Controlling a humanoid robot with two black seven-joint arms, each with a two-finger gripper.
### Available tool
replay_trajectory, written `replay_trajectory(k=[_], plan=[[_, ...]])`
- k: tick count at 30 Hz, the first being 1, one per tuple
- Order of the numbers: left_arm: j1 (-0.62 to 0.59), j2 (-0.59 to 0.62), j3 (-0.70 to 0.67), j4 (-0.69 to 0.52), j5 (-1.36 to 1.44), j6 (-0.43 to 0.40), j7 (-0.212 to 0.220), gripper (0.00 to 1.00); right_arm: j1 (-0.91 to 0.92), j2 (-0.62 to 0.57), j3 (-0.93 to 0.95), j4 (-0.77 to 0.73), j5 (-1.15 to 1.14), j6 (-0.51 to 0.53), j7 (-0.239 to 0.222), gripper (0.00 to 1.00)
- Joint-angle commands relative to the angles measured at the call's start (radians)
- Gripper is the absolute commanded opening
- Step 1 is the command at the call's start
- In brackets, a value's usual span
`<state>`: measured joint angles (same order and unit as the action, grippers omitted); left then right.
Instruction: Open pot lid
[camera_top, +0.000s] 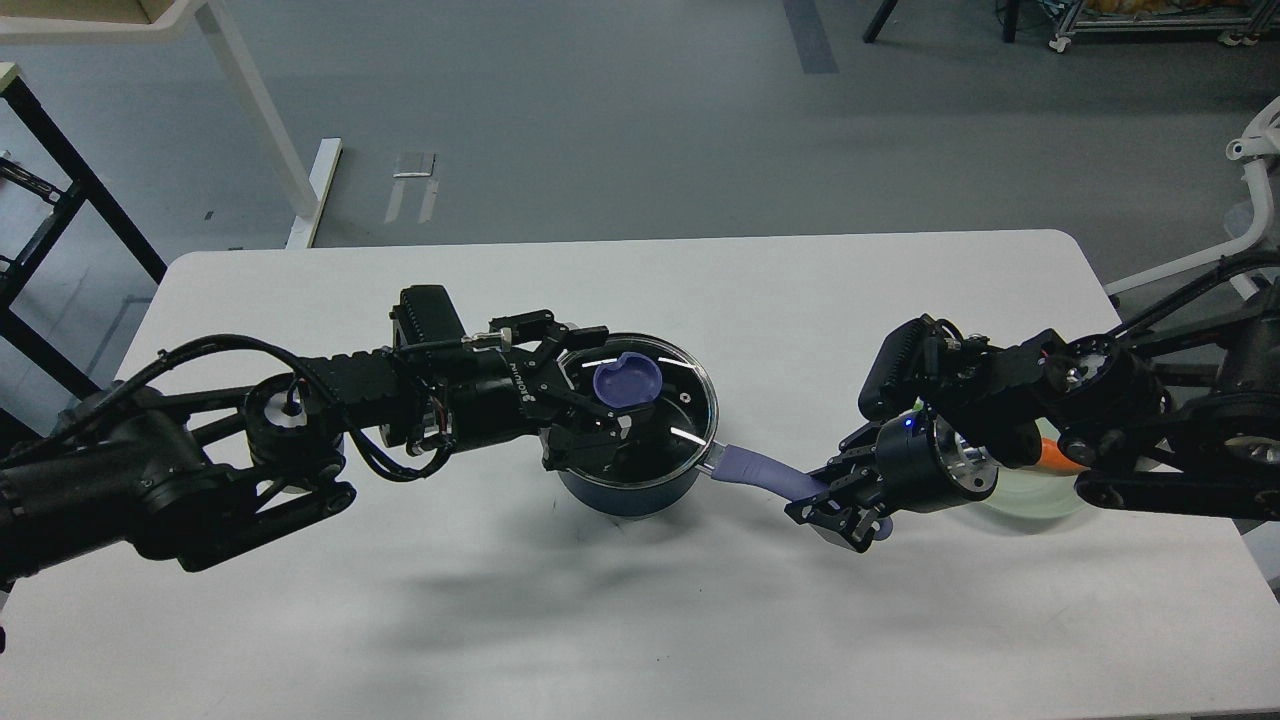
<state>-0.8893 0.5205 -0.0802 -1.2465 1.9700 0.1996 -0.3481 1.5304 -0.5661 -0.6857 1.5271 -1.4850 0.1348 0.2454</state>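
A dark blue pot (632, 492) stands mid-table with a glass lid (683, 412) on it. The lid has a purple knob (626, 380). The pot's purple handle (765, 472) points right. My left gripper (598, 386) is open, its fingers spread over the lid just left of the knob, one finger above and one below it. My right gripper (836, 505) is shut on the end of the pot handle.
A pale green plate (1040, 492) with an orange piece (1062, 457) lies behind my right arm at the table's right side. The white table (640, 620) ends at a rounded back edge. White frame legs stand on the floor at the back left.
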Motion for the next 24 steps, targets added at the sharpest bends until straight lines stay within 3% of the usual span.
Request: replay_trajectory(k=[1, 10, 17, 24], plan=[[-0.002, -0.03, 0.002, 0.021, 0.001, 0.001, 0.0, 0.98, -0.001, 0.0, -0.001, -0.001, 0.0, 0.0, 0.0, 0.2], [0.0, -0.089, 0.005, 0.113, 0.0, 0.021, 0.0, 0.95, 0.004, 0.0, 0.0, -0.001, 0.009, 0.005, 0.002, 0.2], [-0.002, -0.083, 0.033, 0.114, 0.0, 0.023, -0.011, 0.69, 0.001, 0.0, -0.001, -0.001, 0.014, 0.006, 0.002, 0.2], [-0.002, -0.086, 0.04, 0.116, 0.001, 0.024, -0.011, 0.52, 0.001, 0.008, -0.001, -0.002, 0.015, 0.006, 0.002, 0.2]])
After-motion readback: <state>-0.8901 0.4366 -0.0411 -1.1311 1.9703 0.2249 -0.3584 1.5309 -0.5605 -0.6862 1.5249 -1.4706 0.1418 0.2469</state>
